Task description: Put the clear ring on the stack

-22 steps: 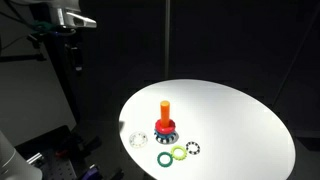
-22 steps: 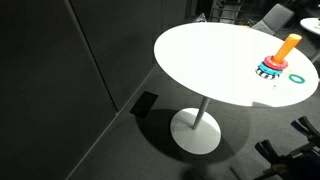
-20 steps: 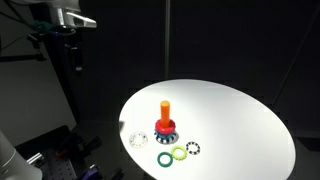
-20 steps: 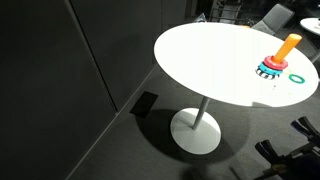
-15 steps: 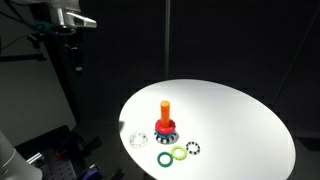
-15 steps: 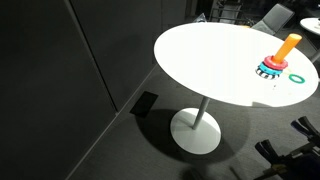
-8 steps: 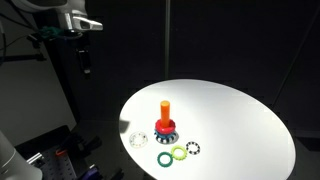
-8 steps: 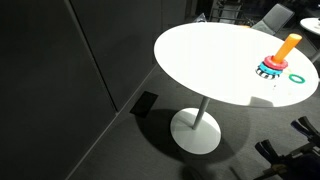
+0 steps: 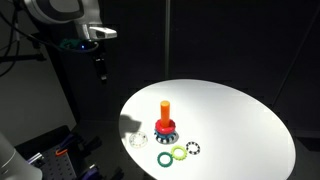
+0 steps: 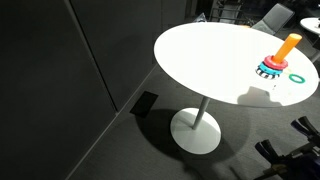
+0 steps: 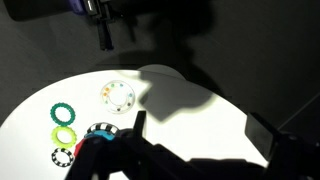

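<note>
Nearest, the clear ring (image 9: pixel 138 139) is lying flat on the white worktop (image 9: pixel 240 120), just beside the stack (image 9: pixel 165 120) (orange peg, rings around its base). Farther back, the gripper (image 9: pixel 100 72) is hanging high, well apart from both; it is parted.

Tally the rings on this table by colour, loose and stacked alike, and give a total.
Clear ring: 1
Teal green ring: 1
Light green ring: 1
Dark ring with white spots: 1
Red ring, on the stack: 1
Light blue ring, on the stack: 1
Dark-and-white ring, on the stack: 1
Total: 7 rings
</note>
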Robot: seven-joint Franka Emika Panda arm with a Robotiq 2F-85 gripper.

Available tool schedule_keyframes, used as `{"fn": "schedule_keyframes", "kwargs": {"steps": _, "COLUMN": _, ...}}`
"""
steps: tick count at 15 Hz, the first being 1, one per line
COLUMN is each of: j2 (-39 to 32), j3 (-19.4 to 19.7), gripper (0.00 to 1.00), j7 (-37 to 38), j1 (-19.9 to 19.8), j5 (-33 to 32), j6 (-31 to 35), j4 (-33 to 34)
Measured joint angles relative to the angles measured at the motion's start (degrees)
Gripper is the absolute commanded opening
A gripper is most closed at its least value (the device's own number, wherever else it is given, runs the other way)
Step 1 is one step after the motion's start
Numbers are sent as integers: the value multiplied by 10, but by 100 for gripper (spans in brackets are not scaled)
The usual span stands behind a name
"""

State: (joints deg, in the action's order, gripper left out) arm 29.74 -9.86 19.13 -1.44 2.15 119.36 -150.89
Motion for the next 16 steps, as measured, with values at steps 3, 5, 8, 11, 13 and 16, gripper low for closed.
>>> {"fn": "schedule_keyframes", "kwargs": {"steps": 3, "j2": -39, "j3": 14, "gripper": 100, "j7": 0, "j1": -9, "j5": -6, "j6": 51, "j4": -1}}
{"fn": "schedule_keyframes", "kwargs": {"steps": 5, "j2": -68, "j3": 25, "gripper": 100, "j7": -3, "j1": -12, "j5": -8, "j6": 84, "j4": -1}}
{"fn": "schedule_keyframes", "kwargs": {"steps": 8, "j2": -114, "j3": 43, "gripper": 100, "j7": -4, "j1": -18, "j5": -12, "j6": 121, "j4": -1}}
{"fn": "schedule_keyframes", "kwargs": {"steps": 11, "j2": -156, "j3": 57, "gripper": 100, "j7": -4, "j1": -27, "j5": -31, "j6": 144, "j4": 0}}
{"fn": "schedule_keyframes", "kwargs": {"steps": 13, "j2": -181, "j3": 66, "gripper": 100, "j7": -4, "j1": -34, "j5": -48, "j6": 157, "j4": 0}}
{"fn": "schedule_keyframes", "kwargs": {"steps": 16, "j2": -211, "j3": 78, "gripper": 100, "j7": -2, "j1": -41, "j5": -75, "j6": 182, "j4": 1}}
